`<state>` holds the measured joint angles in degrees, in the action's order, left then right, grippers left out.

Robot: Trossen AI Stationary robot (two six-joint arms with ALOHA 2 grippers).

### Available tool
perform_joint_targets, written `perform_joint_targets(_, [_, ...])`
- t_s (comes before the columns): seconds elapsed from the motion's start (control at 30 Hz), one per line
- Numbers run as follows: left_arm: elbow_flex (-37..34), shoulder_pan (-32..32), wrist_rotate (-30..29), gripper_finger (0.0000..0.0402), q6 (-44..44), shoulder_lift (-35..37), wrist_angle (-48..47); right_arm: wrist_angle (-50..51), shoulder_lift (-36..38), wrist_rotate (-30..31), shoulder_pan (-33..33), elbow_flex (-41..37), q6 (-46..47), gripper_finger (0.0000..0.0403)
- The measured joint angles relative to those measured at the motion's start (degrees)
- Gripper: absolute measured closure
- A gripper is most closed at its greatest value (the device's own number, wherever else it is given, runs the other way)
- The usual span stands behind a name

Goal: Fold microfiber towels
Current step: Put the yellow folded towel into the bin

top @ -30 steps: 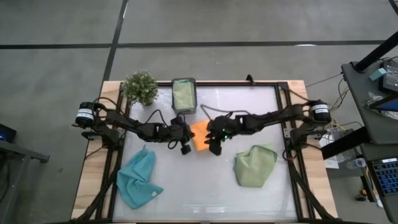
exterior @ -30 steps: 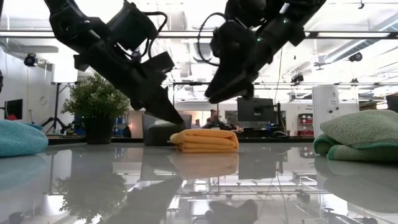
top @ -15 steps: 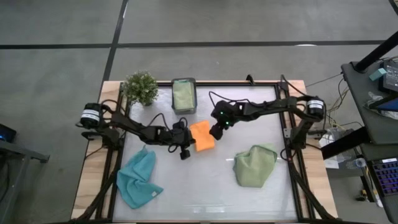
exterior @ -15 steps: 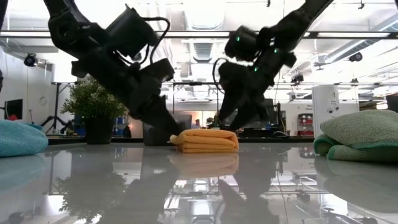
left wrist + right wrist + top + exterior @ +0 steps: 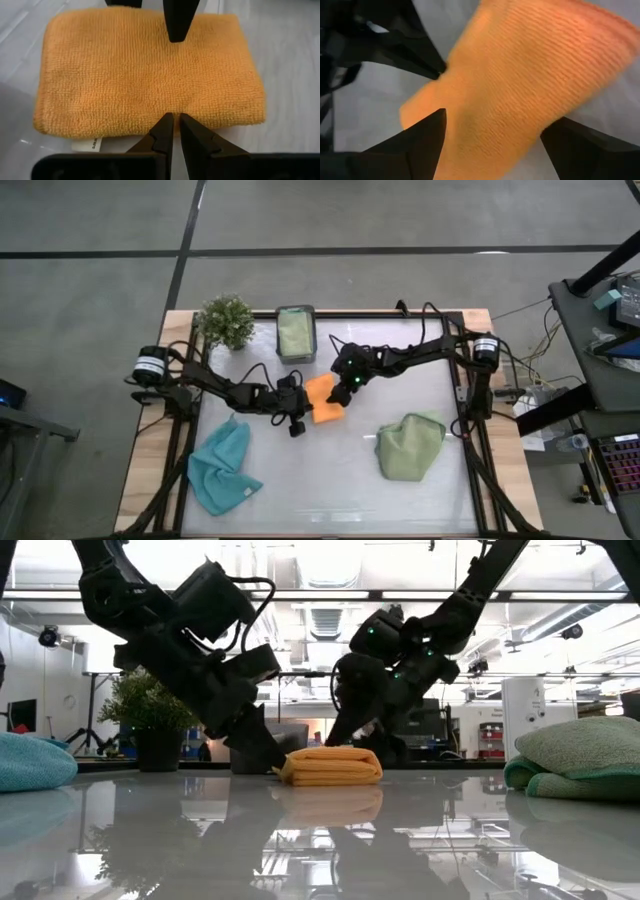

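left gripper (image 5: 173, 122) pressed together at orange towel (image 5: 145, 75) edge | right gripper (image 5: 492, 125) spread — straddling it (folded)

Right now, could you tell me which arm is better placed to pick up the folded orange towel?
The right, probably. The right gripper is open, its fingers straddling the orange towel. The left gripper is shut, its tips merely at the towel's opposite edge.

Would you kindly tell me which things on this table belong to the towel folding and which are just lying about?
Job:
orange towel, folded, between both arms
blue towel, crumpled
green towel, crumpled
green towel in the grey box

Lying about:
potted plant
grey box
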<state>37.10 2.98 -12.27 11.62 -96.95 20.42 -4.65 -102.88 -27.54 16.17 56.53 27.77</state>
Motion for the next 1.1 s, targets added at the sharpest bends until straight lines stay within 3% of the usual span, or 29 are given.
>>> perform_joint_targets(0.2, [0.0, 0.0, 0.0, 0.0382, 0.0, -0.1, -0.3, -2.5, -0.4, -1.5, 0.0, 0.0, 0.1, 0.0149])
perform_joint_targets(0.7, [0.0, 0.1, 0.0, 0.0382, 0.0, 1.1, -0.8, -3.8, -0.8, -1.6, -0.2, 0.0, 0.3, 0.0382])
perform_joint_targets(1.1, [0.0, 0.2, -2.8, 0.0382, -1.2, 13.4, -16.2, -2.0, 7.0, -1.5, -0.2, 0.0, 0.2, 0.0388])
